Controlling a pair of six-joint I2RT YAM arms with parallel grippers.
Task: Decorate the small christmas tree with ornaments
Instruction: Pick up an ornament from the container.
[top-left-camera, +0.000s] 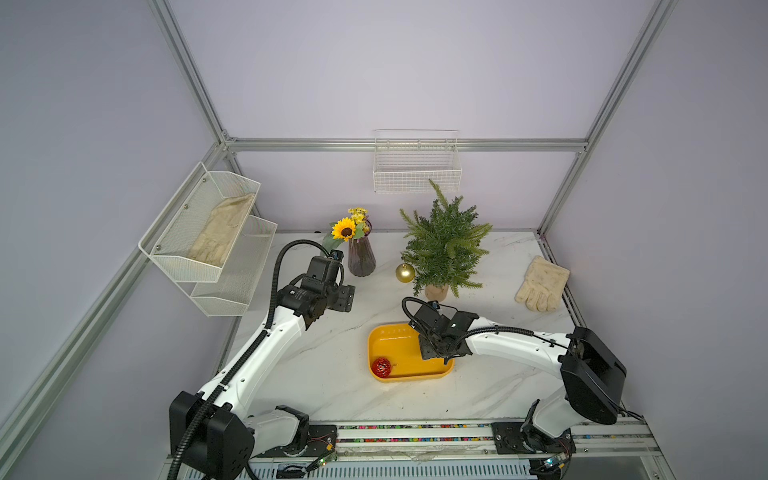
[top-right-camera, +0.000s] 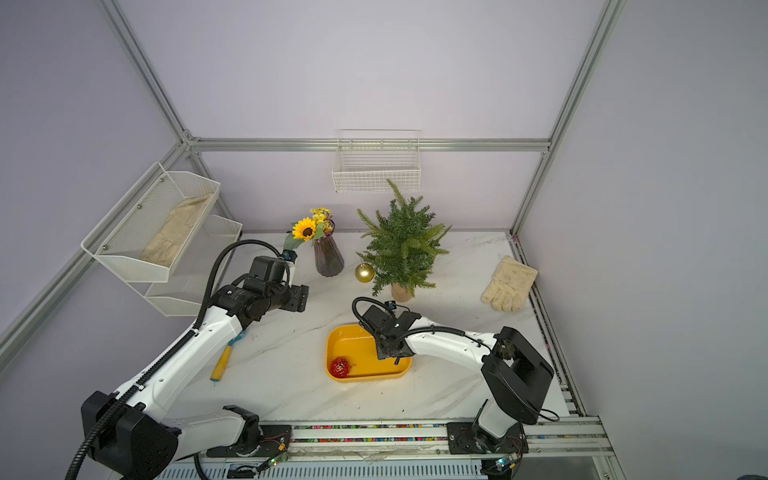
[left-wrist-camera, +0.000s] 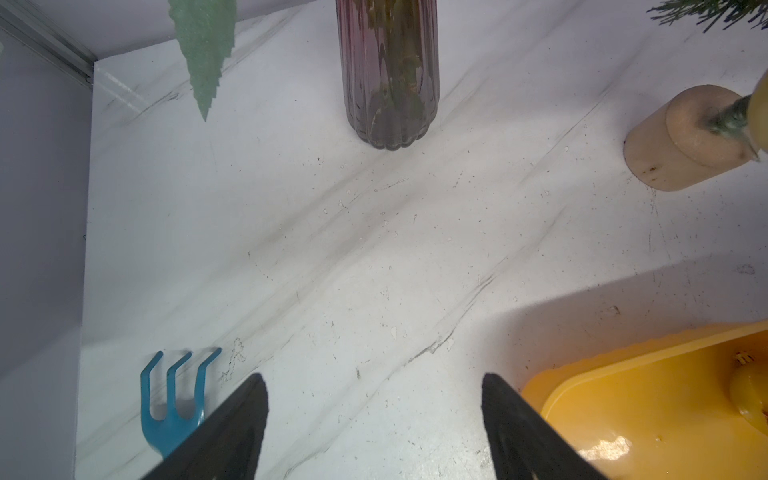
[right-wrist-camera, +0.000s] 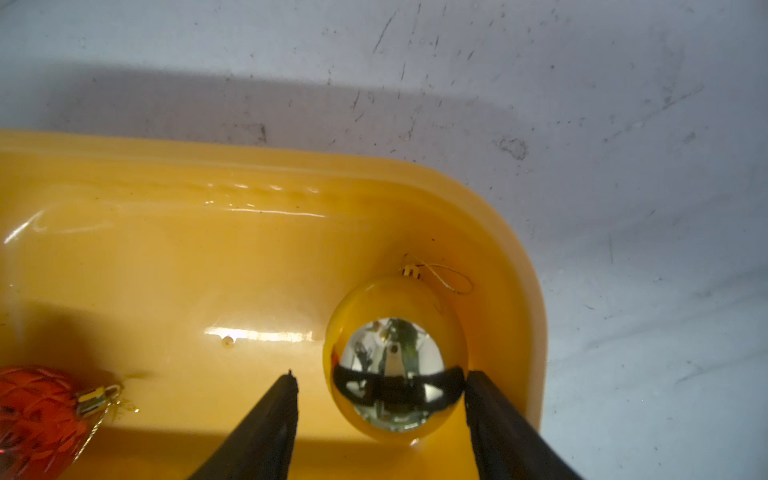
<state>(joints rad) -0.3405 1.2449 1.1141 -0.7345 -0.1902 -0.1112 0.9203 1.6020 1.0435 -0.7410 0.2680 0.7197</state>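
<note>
One mirrored bauble (right-wrist-camera: 395, 353) hugs the tray (right-wrist-camera: 478, 199) corner, straddled by the right tool (right-wrist-camera: 380, 374).

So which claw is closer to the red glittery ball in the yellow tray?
The right. The right gripper hangs over the yellow tray, across it from the red ball; the left gripper hovers outside the tray, by the vase.

The marble table (top-left-camera: 324, 386) bears vase (top-left-camera: 361, 259), small christmas tree (top-left-camera: 444, 245), glove (top-left-camera: 542, 284), yellow tray (top-left-camera: 409, 377), rake (top-right-camera: 222, 363).
</note>
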